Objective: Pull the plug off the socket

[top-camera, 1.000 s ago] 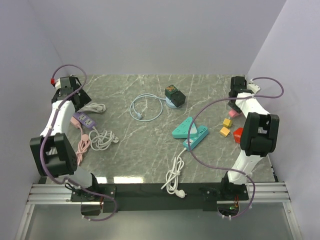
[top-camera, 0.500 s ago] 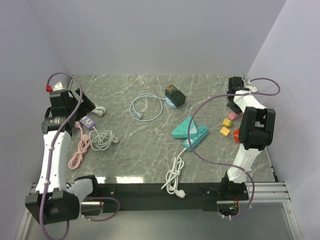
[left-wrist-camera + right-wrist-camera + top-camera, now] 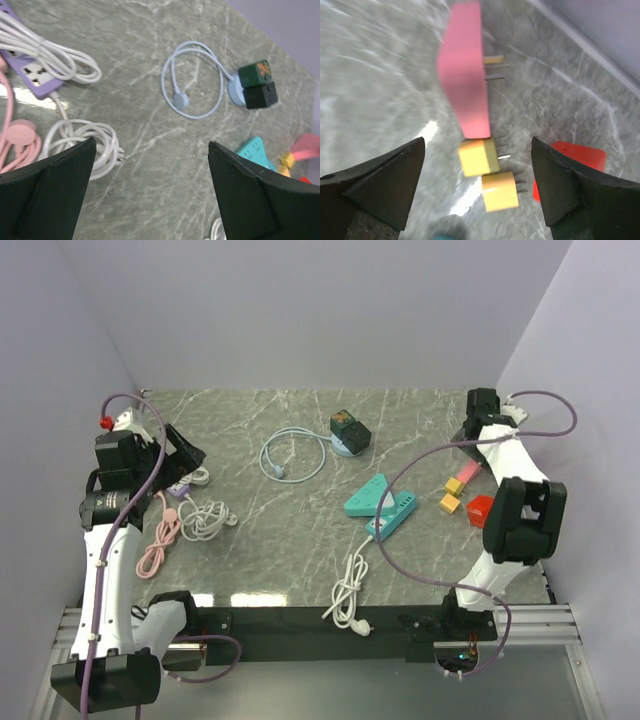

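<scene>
Top view: the white plug (image 3: 373, 529) of the teal socket strip (image 3: 381, 502) mid-table lies loose near the front edge. Left wrist: my left gripper (image 3: 151, 150) gapes wide and empty above a coiled white cord (image 3: 111, 145). Right wrist: my right gripper (image 3: 478, 150) is spread and empty over a pink adapter (image 3: 465, 90)

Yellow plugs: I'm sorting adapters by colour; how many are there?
2 yellow plugs: one at the end of the pink plug, the other next to it, by the red block.

The table (image 3: 280, 525) is grey marble-look stone, polished enough to glare. The purple strip (image 3: 30, 75) and teal strip (image 3: 380, 502) look like smooth plastic, and the white cord (image 3: 42, 47) is glossy.
</scene>
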Available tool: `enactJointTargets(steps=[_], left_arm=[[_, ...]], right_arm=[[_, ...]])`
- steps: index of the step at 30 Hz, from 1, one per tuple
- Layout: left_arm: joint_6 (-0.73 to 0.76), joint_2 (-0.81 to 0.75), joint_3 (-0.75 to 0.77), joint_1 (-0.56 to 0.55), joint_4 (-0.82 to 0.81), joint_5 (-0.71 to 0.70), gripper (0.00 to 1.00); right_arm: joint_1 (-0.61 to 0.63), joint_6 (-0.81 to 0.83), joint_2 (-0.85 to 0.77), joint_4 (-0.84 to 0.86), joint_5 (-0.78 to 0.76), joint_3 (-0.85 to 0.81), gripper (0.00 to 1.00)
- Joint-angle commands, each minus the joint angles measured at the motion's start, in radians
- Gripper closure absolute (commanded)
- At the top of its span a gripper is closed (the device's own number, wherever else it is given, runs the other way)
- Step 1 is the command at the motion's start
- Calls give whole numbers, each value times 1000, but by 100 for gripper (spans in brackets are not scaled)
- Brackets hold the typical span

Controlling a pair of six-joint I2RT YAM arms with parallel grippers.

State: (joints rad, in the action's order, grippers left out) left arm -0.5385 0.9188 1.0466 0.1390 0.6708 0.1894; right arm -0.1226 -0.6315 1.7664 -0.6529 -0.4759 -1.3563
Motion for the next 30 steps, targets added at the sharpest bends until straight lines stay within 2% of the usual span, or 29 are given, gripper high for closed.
enactJointTargets(steps=[1,5,9,12,16,21,25,30], left_arm=[[2,-9,4,-13,-39,116,0],[3,-5,-13,-41,-65,183,1],[6,14,-33,-111,-99,238,1],[-6,37,-43,-289,-129,222,1],[-72,57,-68,-412,-196,153,1],[-133,97,-96,-519,-269,113,1],[-144,133,-85,-601,-287,74,1],[-141,166,-57,-645,-275,39,1]], right_arm=[[-5,48,-133,-21,25,-66,7],[14,96,-192,-74,135,-103,5],[73,128,-316,-44,272,-8,5],[93,102,-415,1,420,121,5],[116,9,-567,67,531,332,5],[175,-143,-772,223,568,577,5],[207,-224,-805,327,588,735,4],[207,-316,-794,499,591,853,3]])
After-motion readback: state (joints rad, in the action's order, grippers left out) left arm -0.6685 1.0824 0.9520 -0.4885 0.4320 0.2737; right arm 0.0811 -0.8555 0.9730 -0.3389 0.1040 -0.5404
